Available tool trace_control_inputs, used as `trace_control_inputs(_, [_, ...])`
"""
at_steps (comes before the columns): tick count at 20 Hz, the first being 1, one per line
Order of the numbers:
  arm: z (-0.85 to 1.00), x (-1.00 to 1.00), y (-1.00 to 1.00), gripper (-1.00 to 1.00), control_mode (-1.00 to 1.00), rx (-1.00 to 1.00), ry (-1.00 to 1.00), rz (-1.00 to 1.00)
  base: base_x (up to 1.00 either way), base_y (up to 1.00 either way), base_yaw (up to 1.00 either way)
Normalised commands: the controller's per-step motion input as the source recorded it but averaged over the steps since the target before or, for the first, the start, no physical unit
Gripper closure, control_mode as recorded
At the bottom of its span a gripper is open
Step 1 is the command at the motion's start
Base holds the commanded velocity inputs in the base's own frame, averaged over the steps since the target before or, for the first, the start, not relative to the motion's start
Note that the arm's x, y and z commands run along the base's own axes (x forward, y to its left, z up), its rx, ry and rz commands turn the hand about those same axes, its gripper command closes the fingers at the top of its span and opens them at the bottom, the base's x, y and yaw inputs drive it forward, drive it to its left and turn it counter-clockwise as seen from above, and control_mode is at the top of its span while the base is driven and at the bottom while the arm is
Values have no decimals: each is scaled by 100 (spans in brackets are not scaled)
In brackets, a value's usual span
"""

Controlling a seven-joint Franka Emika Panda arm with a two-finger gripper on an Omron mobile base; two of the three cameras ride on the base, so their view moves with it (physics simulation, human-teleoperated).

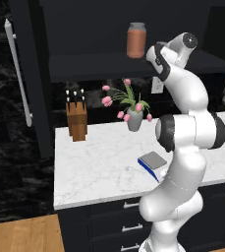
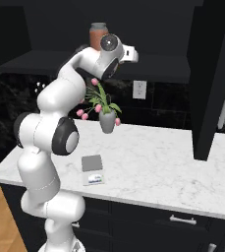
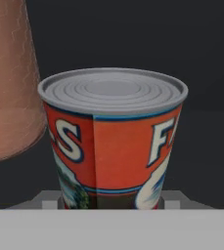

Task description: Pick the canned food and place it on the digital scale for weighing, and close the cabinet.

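Red label and ribbed silver lid dead ahead in the hand view: the canned food (image 3: 112, 141) stands upright on the dark cabinet (image 1: 89, 66) shelf, right in front of the camera, with the terracotta jar (image 3: 8, 78) just beside it on the left. Whether the jaws are apart or closed on it, I cannot tell. From the base views the white arm (image 1: 182, 142) reaches up to that shelf beside the jar. Down on the marble counter (image 2: 153, 162) the digital scale (image 2: 92, 168) lies with its grey plate bare, near the flower vase (image 2: 106, 120); a knife block (image 1: 76, 120) stands further left. Both cabinet doors hang open
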Motion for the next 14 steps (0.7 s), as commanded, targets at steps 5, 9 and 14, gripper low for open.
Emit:
trace_control_inputs(5, [0, -61, -3, 100, -100, 1, -30, 0, 0, 0, 0])
trace_control_inputs(9, [3, -100, -12, 100, -100, 14, -38, 0, 0, 0, 0])
trace_control_inputs(14, [40, -100, -11, 100, -100, 20, -2, 0, 0, 0, 0])
